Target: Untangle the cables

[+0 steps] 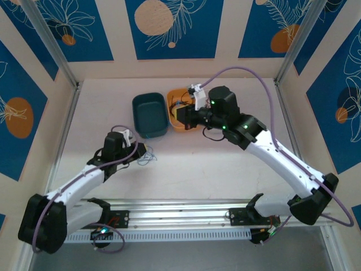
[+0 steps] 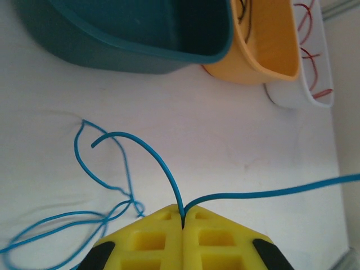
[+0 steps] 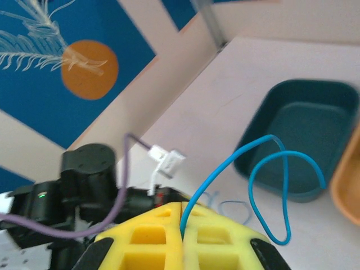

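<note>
The left end effector (image 2: 183, 216), its yellow fingers pressed together, pinches a thin blue flexible wire (image 2: 159, 158) whose loose loops trail over the white worktop (image 2: 236, 140) near a teal plastic bin (image 2: 140, 59). The right end effector (image 3: 183, 212) likewise pinches a looping blue strand (image 3: 251, 181). Thin red wires (image 2: 306, 53) lie in 1 white tray (image 2: 289, 93).
</note>
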